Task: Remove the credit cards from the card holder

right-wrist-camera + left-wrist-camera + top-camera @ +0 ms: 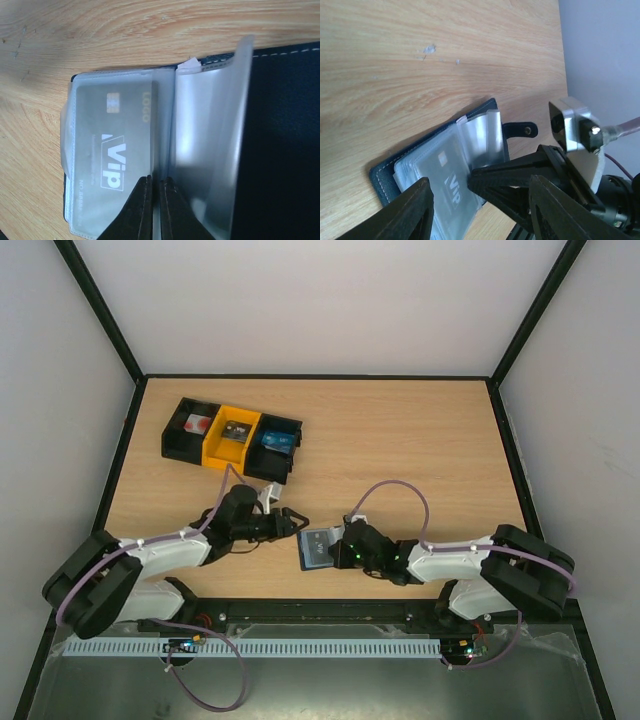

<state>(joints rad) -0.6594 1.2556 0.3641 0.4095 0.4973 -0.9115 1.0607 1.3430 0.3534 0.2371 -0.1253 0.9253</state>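
Right pincer (154, 200) clamps card holder (282, 150); card (112, 145) reads "Vip".

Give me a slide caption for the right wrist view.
Right end effector pinches a clear sleeve of the open card holder, a VIP card showing inside, on the wooden table.

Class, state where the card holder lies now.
Top view: the card holder lies open at the table's near centre, between the left gripper and right gripper.
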